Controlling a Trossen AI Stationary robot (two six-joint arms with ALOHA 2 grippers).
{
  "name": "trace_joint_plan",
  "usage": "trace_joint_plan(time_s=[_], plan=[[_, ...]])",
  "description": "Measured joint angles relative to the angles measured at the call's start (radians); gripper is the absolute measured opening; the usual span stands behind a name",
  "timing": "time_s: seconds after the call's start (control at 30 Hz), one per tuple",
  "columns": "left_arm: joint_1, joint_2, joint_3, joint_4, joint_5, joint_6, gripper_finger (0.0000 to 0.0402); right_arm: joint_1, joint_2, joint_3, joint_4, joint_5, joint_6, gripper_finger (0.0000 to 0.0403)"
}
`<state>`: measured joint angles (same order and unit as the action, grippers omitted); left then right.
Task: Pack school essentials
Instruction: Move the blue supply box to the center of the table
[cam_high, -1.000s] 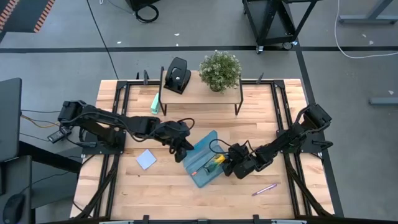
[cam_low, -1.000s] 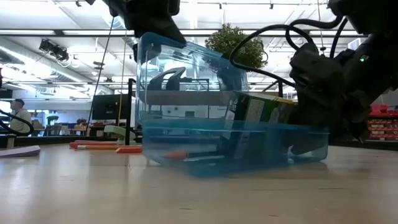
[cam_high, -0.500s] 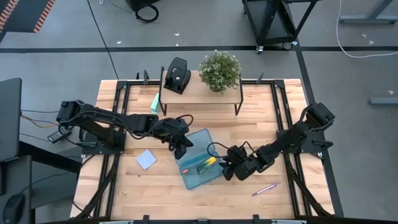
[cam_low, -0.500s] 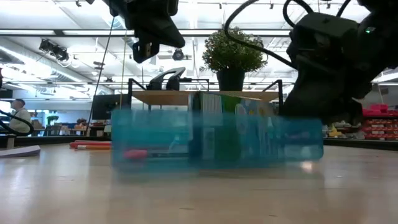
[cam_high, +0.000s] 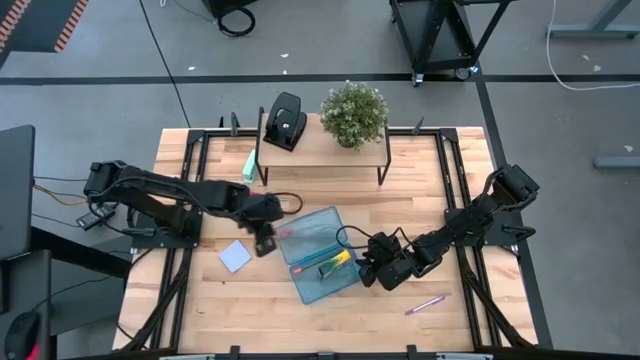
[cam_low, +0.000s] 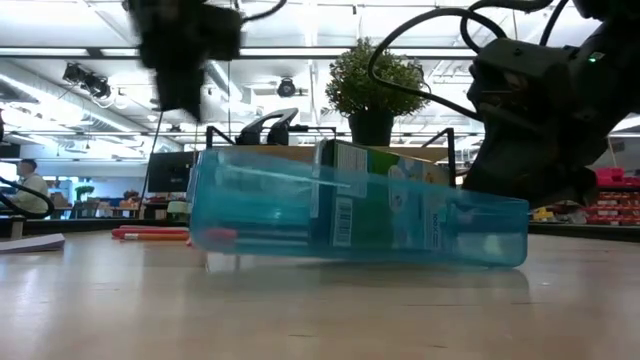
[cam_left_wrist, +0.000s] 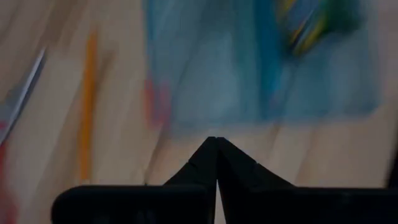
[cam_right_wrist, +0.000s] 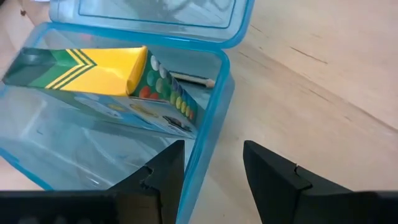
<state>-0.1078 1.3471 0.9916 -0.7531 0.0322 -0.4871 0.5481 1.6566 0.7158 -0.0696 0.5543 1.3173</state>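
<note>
Left hand (cam_high: 263, 243) now off box (cam_high: 322, 267).

Fast left arm motion — left-wrist blur

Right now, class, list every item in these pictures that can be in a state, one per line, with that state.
Blue plastic case: lid open, lying flat on the table.
Crayon box: inside the case, tilted.
Note pad: on the table, outside the case.
Pink-purple pen: on the table, outside the case.
Left end effector: shut, empty, beside the case.
Right end effector: open, straddling the case wall.
</note>
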Motion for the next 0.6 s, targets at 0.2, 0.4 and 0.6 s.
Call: trace_joint_plan(time_s=[0.2, 0.4, 0.6], plan=[[-0.023, -0.017, 0.0, -0.255, 0.024, 0.096, 0.0006, 0.0, 0.0, 0.0, 0.006, -0.005, 0.05, 0.0172], [-0.048, -0.016, -0.052, -0.247, 0.079, 0.083, 0.0027, 0.021, 0.002, -0.002, 0.01, 0.017, 0.18, 0.0172], [-0.05, -0.016, -0.117, -0.063, 0.144, 0.008, 0.0012, 0.063, 0.0, -0.002, 0.011, 0.017, 0.147, 0.0172]])
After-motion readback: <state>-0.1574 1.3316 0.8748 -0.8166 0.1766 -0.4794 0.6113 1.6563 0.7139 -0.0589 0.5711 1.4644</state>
